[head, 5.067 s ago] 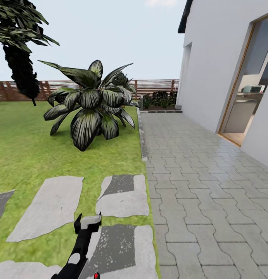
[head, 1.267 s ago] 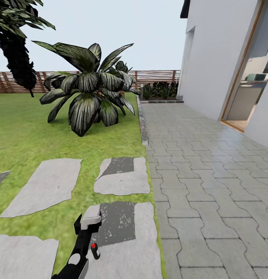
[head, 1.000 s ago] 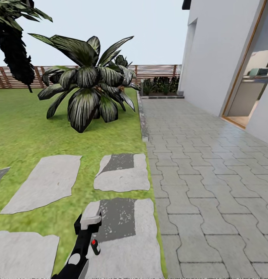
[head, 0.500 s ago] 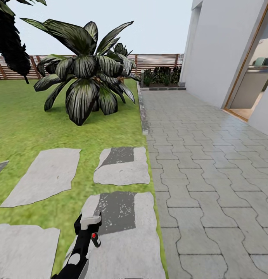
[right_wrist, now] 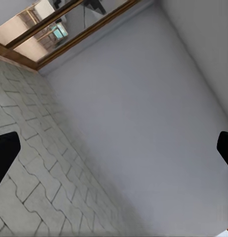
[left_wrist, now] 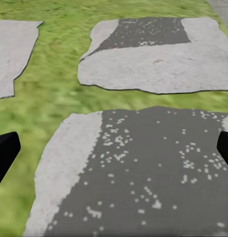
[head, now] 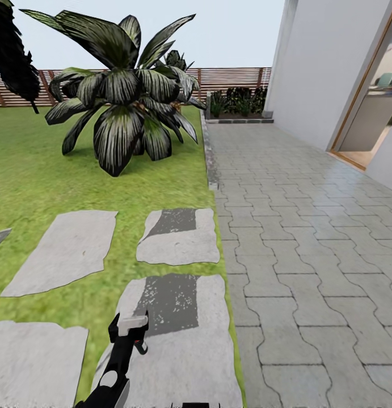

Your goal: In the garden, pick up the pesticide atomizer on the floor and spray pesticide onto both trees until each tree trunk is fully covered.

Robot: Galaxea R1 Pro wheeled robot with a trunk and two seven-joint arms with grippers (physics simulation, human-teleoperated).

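The left gripper (head: 127,331) hangs over a stepping stone (head: 173,334) near the lawn's (head: 37,170) edge by the paved path (head: 309,238), its dark fingers (left_wrist: 5,153) spread wide with nothing between them (grey, speckled stone fills the gap). The right gripper (right_wrist: 114,148) faces the white house wall (right_wrist: 143,123) above the paving, fingers likewise parted and empty. A striped palm-like plant (head: 125,107) stands on the grass before the slatted fence (head: 230,79). A small red-and-black object (head: 140,344), partly hidden, sits just beside the left gripper; what it is cannot be told.
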